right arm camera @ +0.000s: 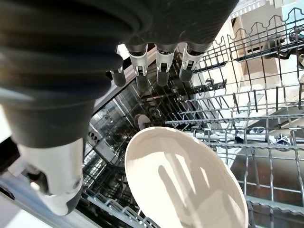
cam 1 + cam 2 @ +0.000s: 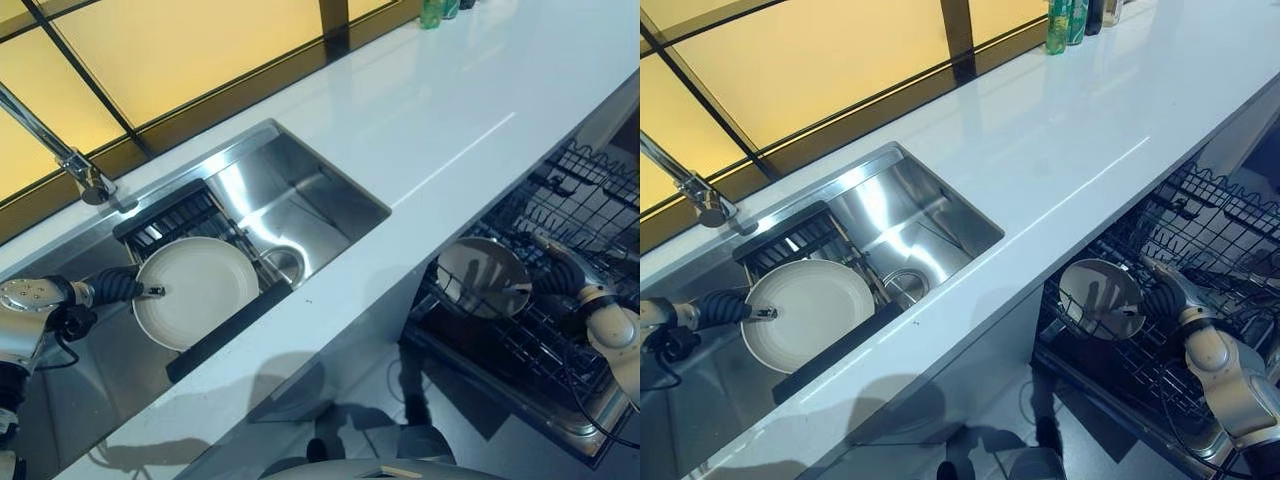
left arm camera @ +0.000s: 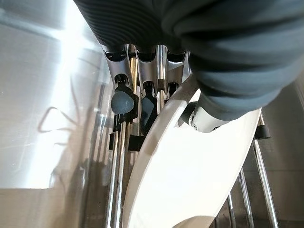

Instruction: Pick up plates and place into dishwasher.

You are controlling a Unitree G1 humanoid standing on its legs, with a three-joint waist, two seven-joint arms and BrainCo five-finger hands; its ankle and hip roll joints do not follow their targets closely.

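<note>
One plate in each place, sink and rack.
My left hand (image 3: 209,102) pinches the white plate (image 2: 195,290) standing in the sink (image 2: 330,200); my right hand (image 1: 156,61), fingers relaxed, hovers just beside the plate in the dishwasher rack (image 1: 266,118).

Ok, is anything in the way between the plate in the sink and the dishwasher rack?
The white counter lies between them: the plate the left hand grips at its rim must be lifted out of the sink and over the counter edge. A plate already stands in the dishwasher rack by the open right hand.
</note>
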